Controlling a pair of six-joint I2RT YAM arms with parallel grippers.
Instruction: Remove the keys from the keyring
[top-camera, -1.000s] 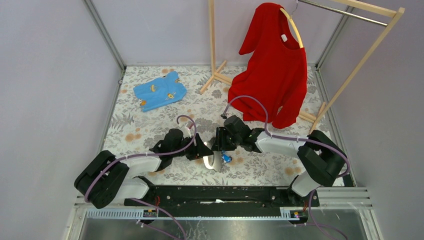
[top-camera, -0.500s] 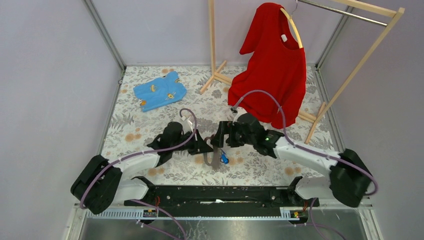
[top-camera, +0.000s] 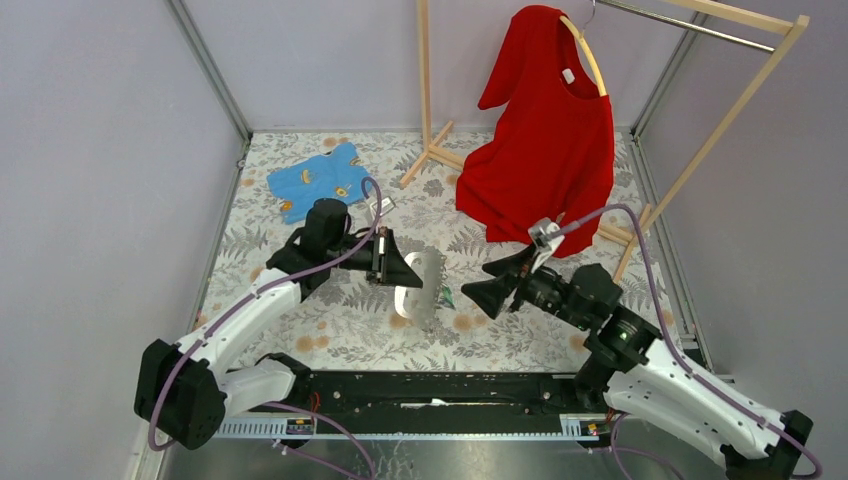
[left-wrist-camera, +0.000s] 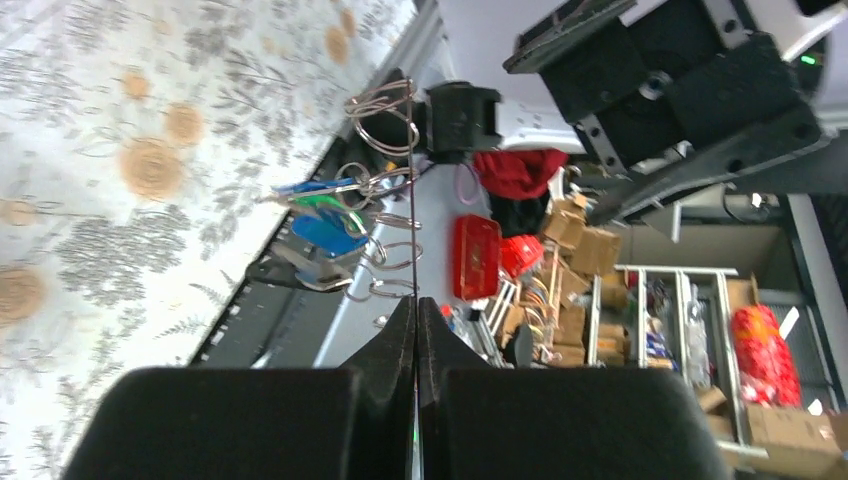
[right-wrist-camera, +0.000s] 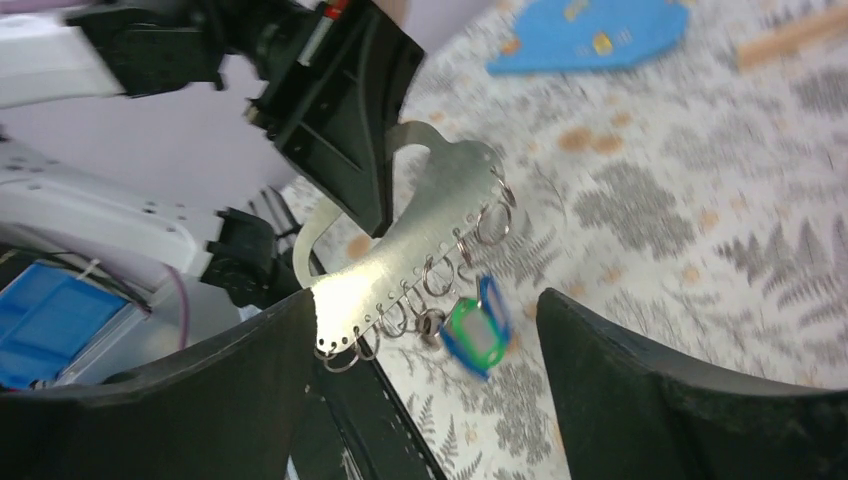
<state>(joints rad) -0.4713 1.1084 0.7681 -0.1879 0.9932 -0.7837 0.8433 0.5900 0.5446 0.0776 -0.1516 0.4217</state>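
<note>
L end effector (left-wrist-camera: 415, 312) clamped shut on keyring plate (right-wrist-camera: 410, 255) w/ keys (right-wrist-camera: 475, 335) dangling; R end effector (top-camera: 487, 280) wide open, empty.

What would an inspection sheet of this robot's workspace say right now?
Surface: floral cloth covering the table.
Job's things: keys with blue tags hang on rings along a silver metal plate, held up off the cloth.
Clutter: blue garment lying at the back left; red shirt on a hanger on a wooden rack.
Grippers: left gripper shut on the metal plate; right gripper open, empty, facing the plate.
Cables: purple cable loops over each arm.
Surroundings: plain grey walls.
</note>
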